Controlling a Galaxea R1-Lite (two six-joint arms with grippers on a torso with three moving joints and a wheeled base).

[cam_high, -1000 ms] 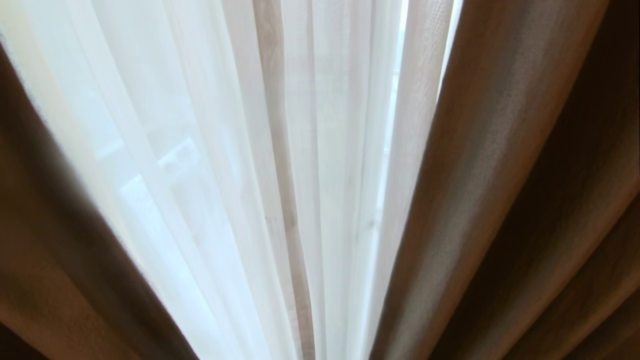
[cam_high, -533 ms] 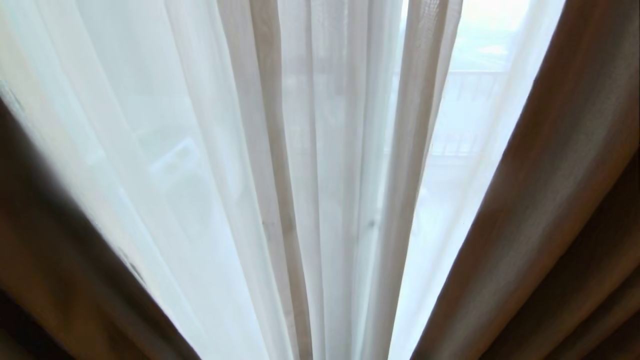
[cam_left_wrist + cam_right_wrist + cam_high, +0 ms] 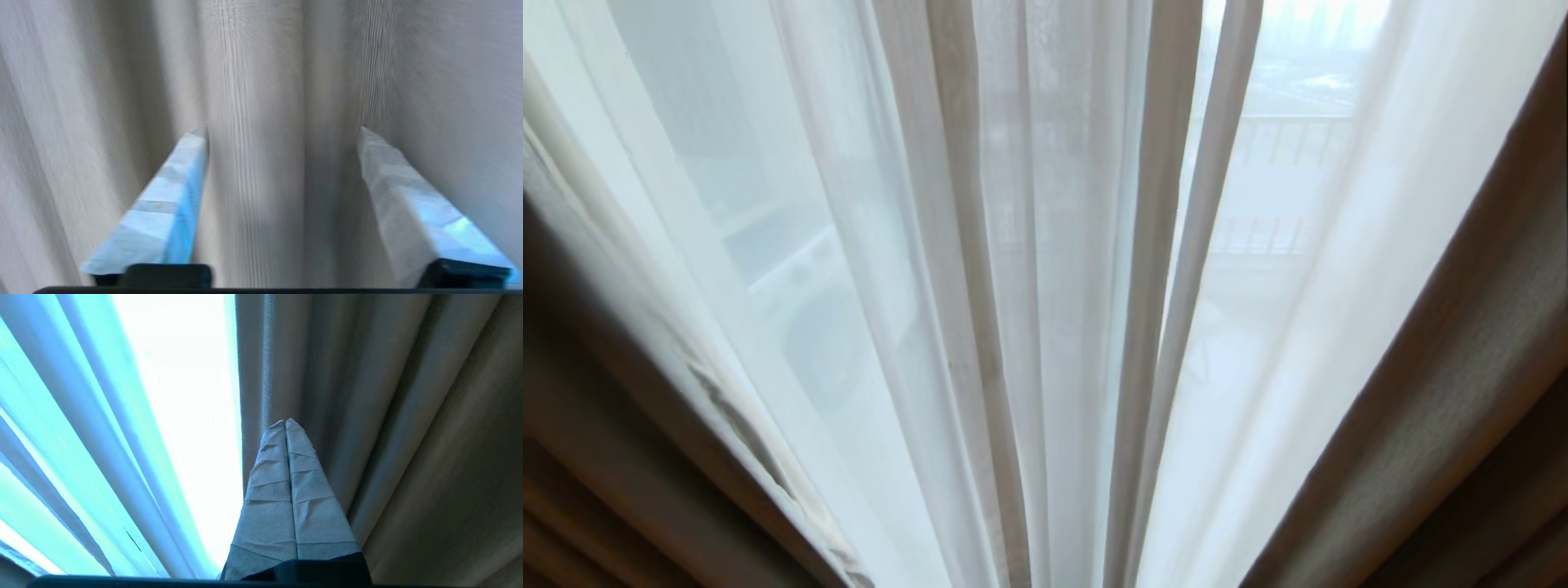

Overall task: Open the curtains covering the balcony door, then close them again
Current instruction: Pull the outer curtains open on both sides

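The curtains fill every view. Thin see-through white folds [image 3: 1045,245] hang in the middle of the head view. A thick beige panel [image 3: 1462,343] stands at the right and another [image 3: 596,425] at the lower left. The balcony door is hidden behind the fabric. My left gripper [image 3: 282,130] is open, its fingers [image 3: 171,196] spread wide before a vertical fold of beige curtain [image 3: 253,81]; whether they touch it I cannot tell. My right gripper [image 3: 285,421] is shut on nothing, beside the edge of the thick panel [image 3: 367,396], with the sheer layer [image 3: 81,416] on its other side. Neither arm shows in the head view.
Through the sheer cloth a balcony railing [image 3: 1282,131] shows dimly at the upper right, and a pale rounded shape [image 3: 809,310] at the left. Fabric hangs close on all sides.
In the head view the thick beige panels have slid outward, the right one furthest. More sheer cloth is bared, and the railing now shows through it.
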